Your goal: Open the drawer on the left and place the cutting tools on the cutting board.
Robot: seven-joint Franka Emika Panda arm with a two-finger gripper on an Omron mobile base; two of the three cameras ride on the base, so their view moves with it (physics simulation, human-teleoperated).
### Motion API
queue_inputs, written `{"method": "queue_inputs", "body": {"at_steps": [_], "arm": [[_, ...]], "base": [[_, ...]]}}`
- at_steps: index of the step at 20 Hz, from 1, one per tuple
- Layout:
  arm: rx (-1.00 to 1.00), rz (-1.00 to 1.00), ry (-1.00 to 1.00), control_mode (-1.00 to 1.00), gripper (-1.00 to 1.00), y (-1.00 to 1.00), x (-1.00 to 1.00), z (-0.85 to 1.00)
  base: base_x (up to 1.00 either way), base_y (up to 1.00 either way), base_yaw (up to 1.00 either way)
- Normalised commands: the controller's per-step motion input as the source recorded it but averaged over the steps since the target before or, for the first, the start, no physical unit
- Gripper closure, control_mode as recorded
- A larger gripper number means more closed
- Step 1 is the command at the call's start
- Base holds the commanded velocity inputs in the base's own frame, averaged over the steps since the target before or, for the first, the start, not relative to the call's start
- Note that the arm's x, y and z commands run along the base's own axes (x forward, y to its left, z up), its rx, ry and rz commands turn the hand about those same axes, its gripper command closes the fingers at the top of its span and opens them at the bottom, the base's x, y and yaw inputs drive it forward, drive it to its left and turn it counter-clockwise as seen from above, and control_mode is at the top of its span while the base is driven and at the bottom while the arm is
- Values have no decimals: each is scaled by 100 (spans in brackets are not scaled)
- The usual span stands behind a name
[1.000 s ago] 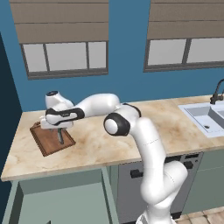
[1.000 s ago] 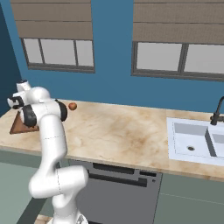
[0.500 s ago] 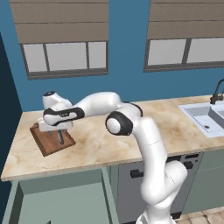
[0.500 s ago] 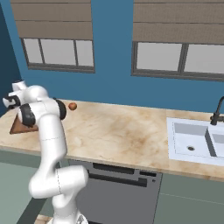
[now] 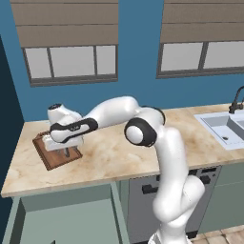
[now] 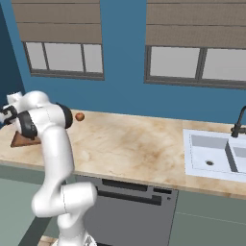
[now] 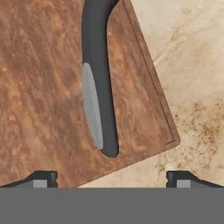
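1. The drawer point(image 5: 66, 217) stands pulled out at the near edge of the left base view, a wide, shallow box in matte sage grey-green below the counter lip; what it holds cannot be made out.
2. The counter point(image 5: 119, 152) is polished beige stone with mottled brown veining, its front edge straight and thin.
3. The gripper point(image 7: 111, 178) hangs just above the cutting board, its jaws spread wide with nothing between them; the two small dark fingertips point(image 7: 43, 178) stand well apart, one over the board and the other over bare stone.
4. The cutting board point(image 7: 43, 87) is a reddish-brown wooden rectangle with streaky grain and a darker raised rim, lying flat on the left end of the counter, turned at an angle to the counter edge. In the hand view, one corner of it points toward the stone.
5. A cutting tool point(image 7: 98, 78) lies flat on the board: a slim, smooth dark grey piece with a curved handle end, a rounded tip and a pale grey blade-like sliver along one side. It sits close to the rim but inside it.
6. A small, round orange-red ball point(image 6: 79, 116) rests on the counter near the blue wall.
7. Far right, a white rectangular sink point(image 6: 211, 151) is sunk into the stone, with a dark curved tap point(image 6: 238, 120) behind it.
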Motion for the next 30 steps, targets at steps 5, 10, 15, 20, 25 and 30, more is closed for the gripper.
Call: {"method": "queue_inputs", "body": {"at_steps": [5, 10, 15, 20, 25, 30], "arm": [[1, 2, 0, -100, -100, -46, -40, 18], [3, 8, 0, -100, -100, -33, -45, 15], [5, 19, 0, -100, -100, -13, -46, 8], [7, 23, 0, -100, -100, -15, -36, 1], [8, 23, 5, -100, -100, -13, -13, 4], [8, 21, 12, -100, -100, -2, -5, 12]], "base": [[0, 0, 0], [0, 0, 0], [0, 0, 0], [0, 0, 0], [0, 0, 0], [0, 0, 0]]}}
